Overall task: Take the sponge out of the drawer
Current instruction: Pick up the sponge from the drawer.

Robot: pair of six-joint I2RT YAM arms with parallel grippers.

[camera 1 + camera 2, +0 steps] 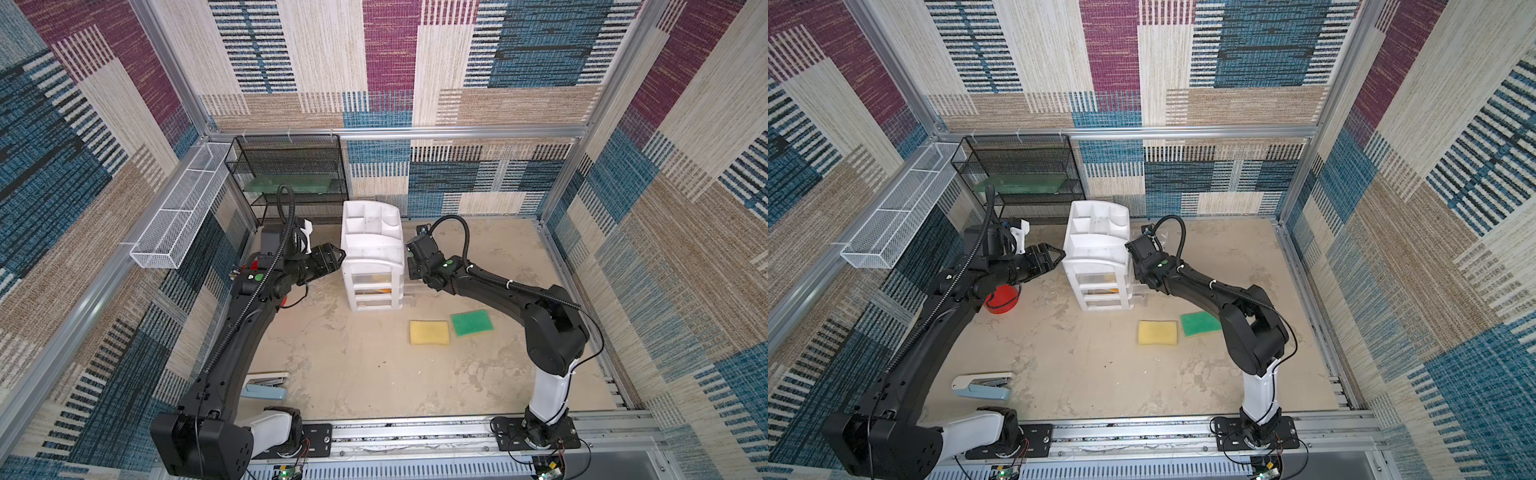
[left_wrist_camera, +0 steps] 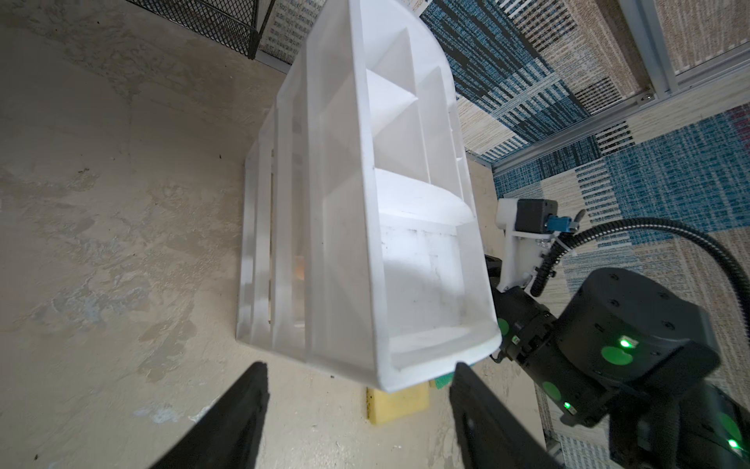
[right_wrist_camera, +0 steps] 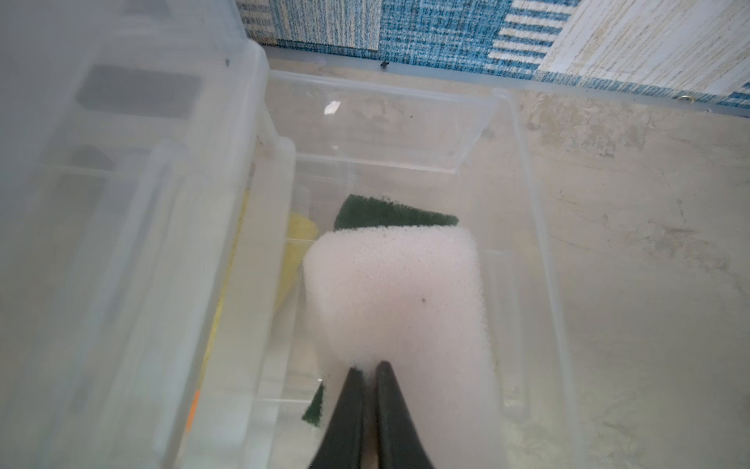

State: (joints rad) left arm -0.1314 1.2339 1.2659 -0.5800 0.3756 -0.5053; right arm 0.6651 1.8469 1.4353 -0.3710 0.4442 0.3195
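Note:
The white drawer chest (image 1: 372, 249) (image 1: 1096, 249) (image 2: 406, 243) stands mid-table, and one clear drawer (image 3: 527, 203) is pulled out on its right side. A pale pinkish-white sponge (image 3: 393, 292) with a dark green backing lies in that drawer. My right gripper (image 3: 369, 365) is shut on the sponge's near edge; in the top views its fingers are hidden by its own wrist. My left gripper (image 1: 343, 253) (image 2: 359, 365) is open at the chest's left side, level with the tray top, and holds nothing. A yellow sponge (image 1: 429, 332) (image 2: 399, 404) and a green sponge (image 1: 471, 323) lie on the table in front.
A black wire rack (image 1: 291, 174) stands at the back left, with a white mesh basket (image 1: 178, 216) on the left wall. A red bowl (image 1: 1001, 299) sits under my left arm. A stapler (image 1: 266, 386) lies near the front left.

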